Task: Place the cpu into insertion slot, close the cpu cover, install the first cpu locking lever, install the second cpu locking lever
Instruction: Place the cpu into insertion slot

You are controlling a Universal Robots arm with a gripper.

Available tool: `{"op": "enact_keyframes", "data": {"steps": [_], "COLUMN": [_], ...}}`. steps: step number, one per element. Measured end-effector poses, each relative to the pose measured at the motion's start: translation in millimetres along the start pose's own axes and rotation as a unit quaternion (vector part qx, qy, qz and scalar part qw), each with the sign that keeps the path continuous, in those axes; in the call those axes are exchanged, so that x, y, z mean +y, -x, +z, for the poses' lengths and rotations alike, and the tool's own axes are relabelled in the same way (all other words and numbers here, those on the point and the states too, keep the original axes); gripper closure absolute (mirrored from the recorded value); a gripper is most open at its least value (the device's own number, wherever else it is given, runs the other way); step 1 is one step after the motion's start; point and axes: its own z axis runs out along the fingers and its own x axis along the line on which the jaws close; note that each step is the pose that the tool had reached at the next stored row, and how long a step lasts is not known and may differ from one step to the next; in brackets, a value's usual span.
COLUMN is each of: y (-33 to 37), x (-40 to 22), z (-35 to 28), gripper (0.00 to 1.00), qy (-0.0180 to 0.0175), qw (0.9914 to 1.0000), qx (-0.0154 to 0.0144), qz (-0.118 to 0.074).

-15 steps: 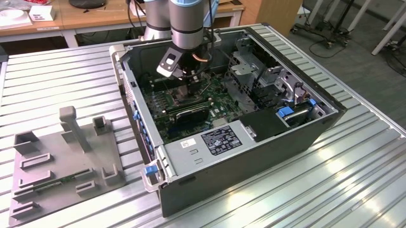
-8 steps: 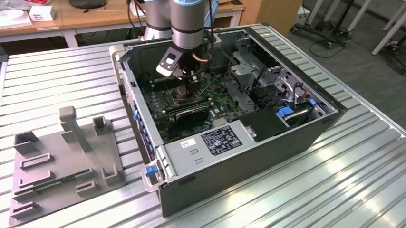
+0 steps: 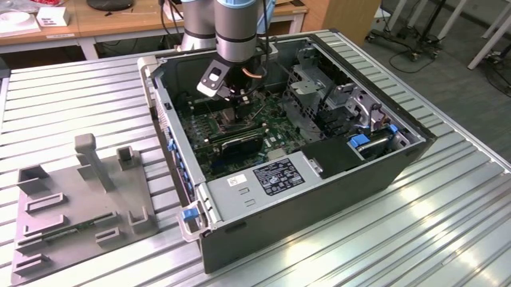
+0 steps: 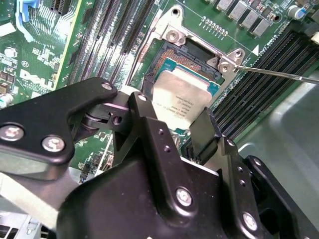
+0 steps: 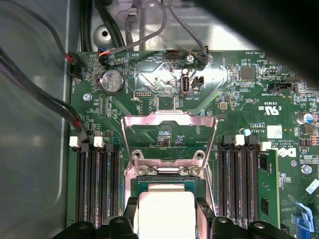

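In both wrist views my gripper (image 5: 167, 205) (image 4: 174, 117) is down inside the open computer case, and its black fingers (image 5: 130, 206) press on two opposite edges of the cpu (image 5: 165, 214) (image 4: 182, 94). The silvery chip sits right over the insertion slot (image 4: 172, 56) (image 5: 169, 170), whose dark floor and gold contacts show past its far edge. Whether the chip rests in the slot I cannot tell. Behind the slot the cpu cover (image 5: 169, 119) stands swung open. A thin locking lever (image 4: 279, 73) sticks out from one socket corner. In the exterior view the gripper (image 3: 231, 116) hangs over the green board.
Long black memory slots (image 5: 97, 184) (image 5: 244, 179) flank the socket on both sides. Cables (image 5: 40, 94) run along the case wall (image 3: 319, 179). A drive cage (image 3: 319, 89) stands close to the arm. On the exterior view's left a grey fixture (image 3: 80, 203) lies on the ribbed table.
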Motion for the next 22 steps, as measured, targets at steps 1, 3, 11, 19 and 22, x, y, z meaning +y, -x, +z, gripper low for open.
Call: {"op": "enact_keyframes", "data": {"steps": [1,3,11,19,22], "y": [0.0,0.0,0.1,0.1,0.1], "x": [0.0,0.0,-0.1,-1.2,-1.4], "z": [0.0,0.4,1.8,4.7,5.6], "gripper": [0.46,0.46,0.46,0.46,0.46], "qy": [0.0,0.0001,0.0,0.0,0.0], "qw": [1.0,1.0,1.0,1.0,1.0], "qx": [0.0,0.0001,0.0,-0.0001,0.0], "qz": [0.0,0.0,0.0,0.0,0.001]}}
